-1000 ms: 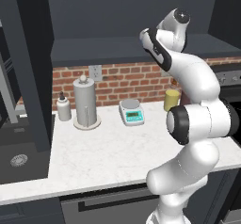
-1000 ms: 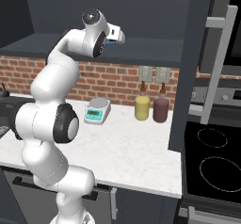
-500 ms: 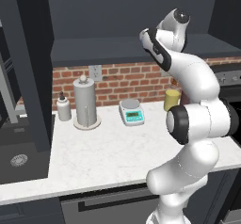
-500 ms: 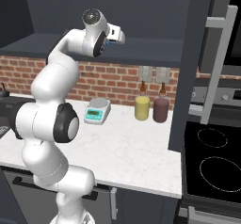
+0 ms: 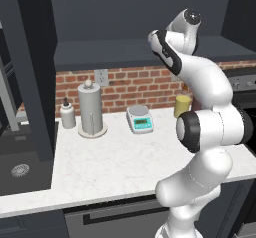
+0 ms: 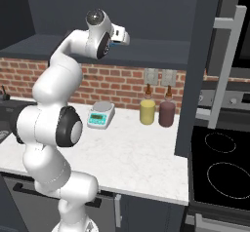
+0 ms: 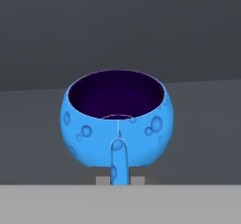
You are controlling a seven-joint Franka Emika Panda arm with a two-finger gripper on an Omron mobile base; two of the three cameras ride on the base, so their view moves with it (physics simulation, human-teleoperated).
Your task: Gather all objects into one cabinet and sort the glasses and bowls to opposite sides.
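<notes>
**Countertop items along the brick wall**

A white marble counter [image 5: 115,167] runs below a red brick backsplash [image 5: 125,89]; on it a grey paper-towel holder [image 5: 91,109] stands upright, with a small pale bottle [image 5: 67,116] just beside it; a kitchen scale [image 5: 139,119] sits near the wall; a yellow bottle [image 6: 147,110] and a dark red bottle [image 6: 167,111] stand side by side; a black stovetop [image 6: 219,165] adjoins the counter.

White arm [image 6: 56,124] reaches up into the dark cabinet [image 6: 146,48]; a scale [image 6: 100,114] and two bottles [image 6: 157,110] stand on the counter [image 6: 122,153]
</notes>
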